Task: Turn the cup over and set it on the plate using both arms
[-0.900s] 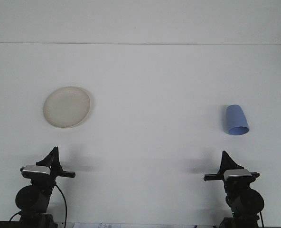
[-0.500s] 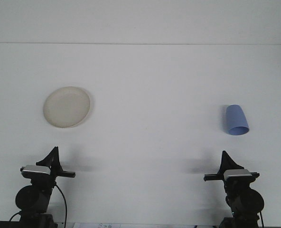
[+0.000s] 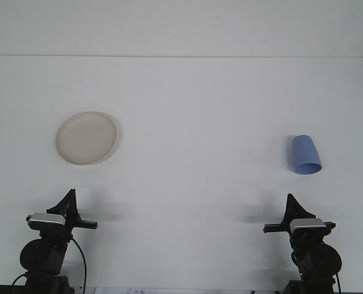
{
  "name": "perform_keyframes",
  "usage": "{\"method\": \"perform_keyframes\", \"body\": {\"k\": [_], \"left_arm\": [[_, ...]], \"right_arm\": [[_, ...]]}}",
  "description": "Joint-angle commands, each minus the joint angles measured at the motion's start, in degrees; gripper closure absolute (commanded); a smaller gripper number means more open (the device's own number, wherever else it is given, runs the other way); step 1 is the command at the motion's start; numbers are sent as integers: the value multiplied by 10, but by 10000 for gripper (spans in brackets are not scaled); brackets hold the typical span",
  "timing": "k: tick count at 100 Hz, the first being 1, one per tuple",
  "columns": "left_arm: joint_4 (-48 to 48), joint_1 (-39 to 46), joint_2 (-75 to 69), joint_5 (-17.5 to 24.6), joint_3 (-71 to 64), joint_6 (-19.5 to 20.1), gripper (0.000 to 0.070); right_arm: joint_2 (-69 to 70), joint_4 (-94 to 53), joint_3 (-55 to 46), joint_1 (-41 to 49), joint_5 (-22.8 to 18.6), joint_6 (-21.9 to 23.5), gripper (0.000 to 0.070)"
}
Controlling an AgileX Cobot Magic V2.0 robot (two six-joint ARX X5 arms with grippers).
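Nothing of the task looks done yet, judging from how things lie. At about nine o'clock on the white table (image 3: 194,184) sits the cream plate (image 3: 86,138), bare, with nothing on it. Below it, at roughly seven o'clock, the left gripper (image 3: 67,202) rests low near the table's near edge, well apart from the plate; whether its jaws are parted or closed I cannot tell from this angle, but it carries nothing. Across at about three o'clock lies the blue cup (image 3: 306,155), wide mouth toward the near edge, so it appears on its side and untouched. The right gripper (image 3: 290,205) waits at five o'clock, near the cup but not touching it, empty; its jaw spacing is likewise unclear. Everything remains: reaching the cup, turning it upright, carrying it over, and setting it on the plate.
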Motion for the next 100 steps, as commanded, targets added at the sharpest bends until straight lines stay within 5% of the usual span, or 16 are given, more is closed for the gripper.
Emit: {"method": "perform_keyframes", "body": {"k": [1, 29, 40, 49, 61, 65, 87, 100], "left_arm": [[5, 0, -1, -3, -11, 2, 687], [6, 0, -1, -3, -11, 2, 687], [5, 0, -1, -3, -11, 2, 687], [5, 0, -1, -3, -11, 2, 687], [6, 0, -1, -3, -11, 2, 687], [5, 0, -1, -3, -11, 2, 687], [6, 0, -1, -3, -11, 2, 687], [5, 0, -1, -3, -11, 2, 687]], "right_arm": [[0, 7, -1, -1, -1, 56, 699], [0, 38, 15, -1, 5, 231, 699], [14, 4, 74, -1, 51, 245, 699], [43, -26, 143, -1, 64, 212, 651], [112, -75, 240, -1, 84, 135, 271], [141, -99, 270, -1, 93, 106, 210], [280, -187, 363, -3, 189, -27, 208], [357, -198, 363, -20, 237, -63, 208]]}}
